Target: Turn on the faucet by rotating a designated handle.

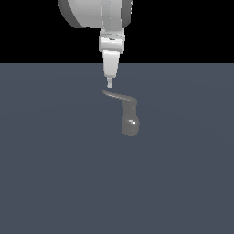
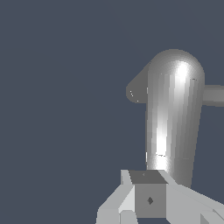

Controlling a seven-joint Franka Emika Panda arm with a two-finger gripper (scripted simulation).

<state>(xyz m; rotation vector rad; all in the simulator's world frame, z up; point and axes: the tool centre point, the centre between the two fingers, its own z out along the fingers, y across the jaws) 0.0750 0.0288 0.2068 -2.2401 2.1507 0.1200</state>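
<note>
Faucet [image 1: 130, 122] was seen standing on the flat grey worktop [image 1: 50, 173], near the middle of the exterior view: a rounded glossy body with a short neck above it. The handle [image 1: 118, 96] was seen reaching from the top of the neck toward the exterior view's left, thin and slightly curved, its free end the farthest point from the body.

The tool [image 1: 109, 84] was seen pointing straight down over that free end, its tip just above the handle; whether contact was made could not be told. The fingers appeared drawn together into a single narrow tip, with nothing held between them.

In the wrist view the handle [image 2: 175, 118] was seen as a broad shiny bar running away from the tool [image 2: 148, 199], the fingertips lying at its near end.
</note>
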